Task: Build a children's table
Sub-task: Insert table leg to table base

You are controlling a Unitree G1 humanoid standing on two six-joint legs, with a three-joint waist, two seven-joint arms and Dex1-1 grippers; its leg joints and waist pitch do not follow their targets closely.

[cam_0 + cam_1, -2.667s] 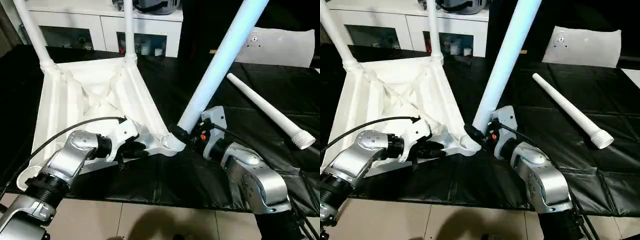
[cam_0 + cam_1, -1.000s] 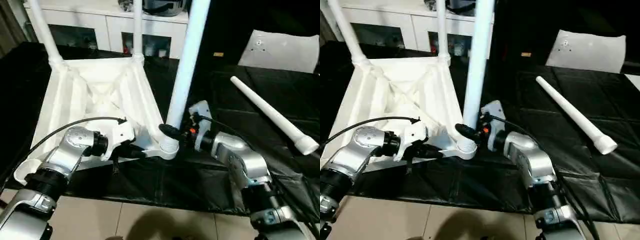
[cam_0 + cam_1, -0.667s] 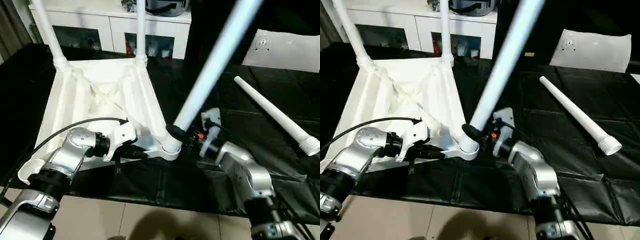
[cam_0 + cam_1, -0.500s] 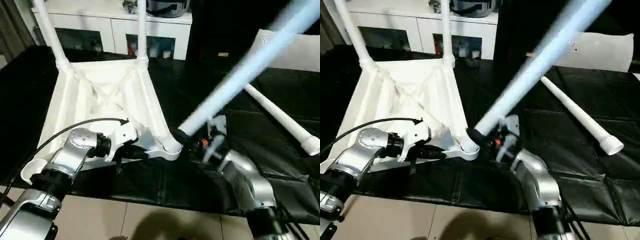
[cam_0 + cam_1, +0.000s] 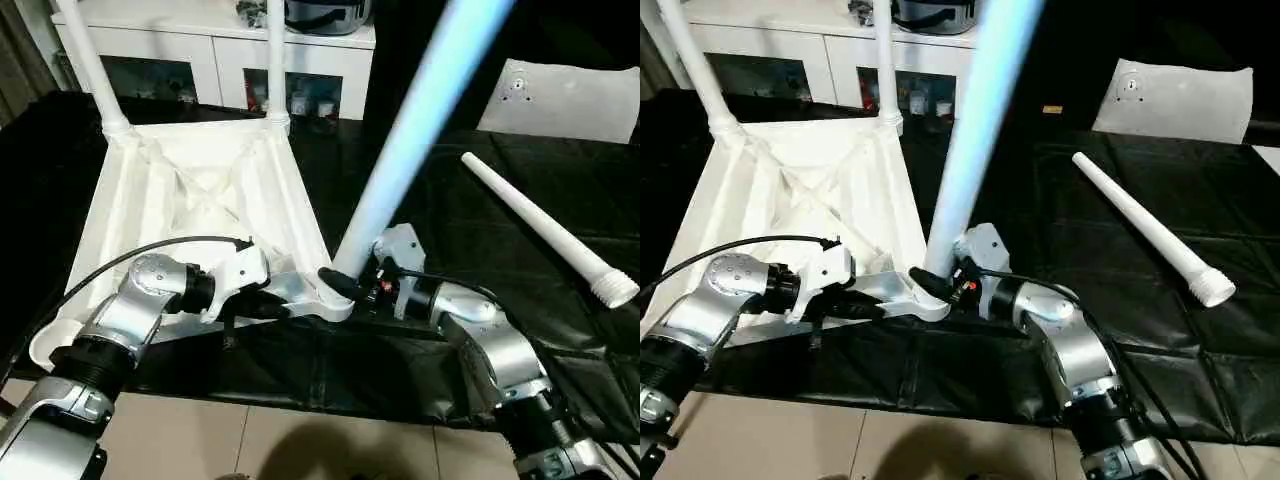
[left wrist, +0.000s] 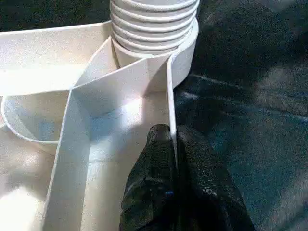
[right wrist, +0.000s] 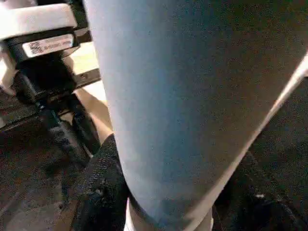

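Leg at the corner socket
Left pincer pinches the tabletop rim; right pincer clasps the tilted leg at frame centre.

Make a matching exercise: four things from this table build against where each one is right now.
1. left gripper
2. right gripper
3. loose leg
4. far-corner legs

A. lying flat on the black cloth
B. standing upright in their sockets
C. pinched on the tabletop rim
D. clamped round the leaning leg at the near corner

Pairs: 1-C, 2-D, 3-A, 4-B
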